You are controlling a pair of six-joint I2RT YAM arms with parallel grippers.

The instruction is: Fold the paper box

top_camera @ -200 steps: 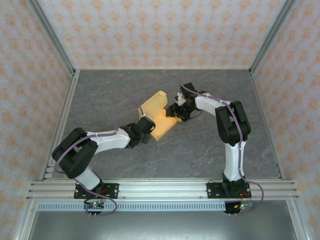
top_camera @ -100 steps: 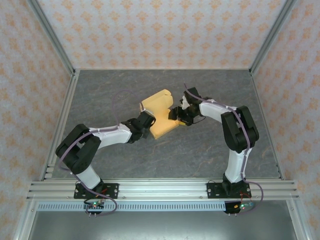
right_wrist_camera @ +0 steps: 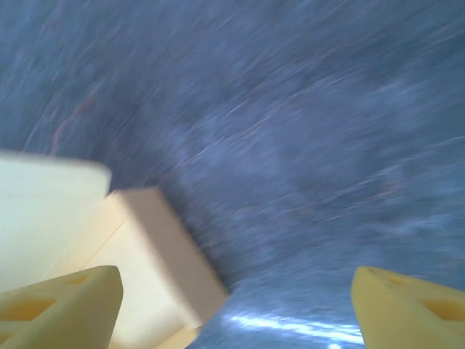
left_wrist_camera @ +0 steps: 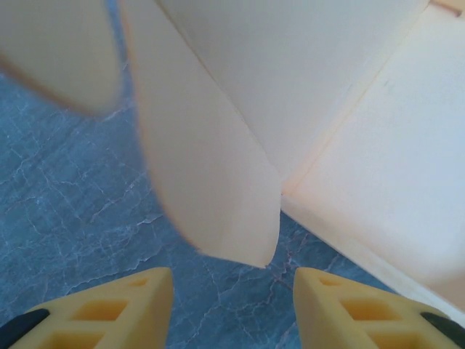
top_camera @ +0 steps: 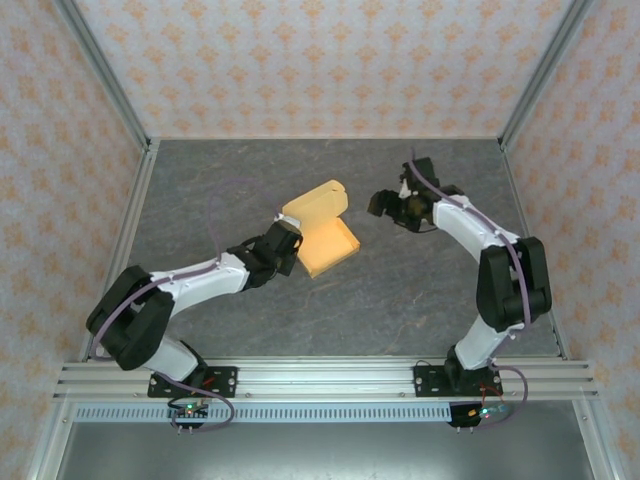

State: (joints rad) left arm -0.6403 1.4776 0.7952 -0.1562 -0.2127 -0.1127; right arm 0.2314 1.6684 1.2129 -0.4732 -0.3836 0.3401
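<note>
The paper box (top_camera: 328, 245) is light orange-tan and lies on the dark stone table, with a rounded lid flap (top_camera: 315, 203) standing up at its far side. My left gripper (top_camera: 288, 243) sits right at the box's left edge. In the left wrist view its yellow fingers (left_wrist_camera: 109, 313) are apart, with bare table between them and a pointed flap (left_wrist_camera: 218, 189) of the box just ahead. My right gripper (top_camera: 384, 205) hangs to the right of the box, apart from it. The blurred right wrist view has that gripper (right_wrist_camera: 236, 313) wide open, with the box's corner (right_wrist_camera: 156, 254) at the lower left.
The grey marbled table (top_camera: 420, 290) is fenced by aluminium rails (top_camera: 330, 375) at the near edge and patterned walls on three sides. Both arms reach in from the near edge.
My right gripper has pulled back to the right, away from the box, and opened wider. The left gripper has opened and let go of the box, which now rests on the table.
</note>
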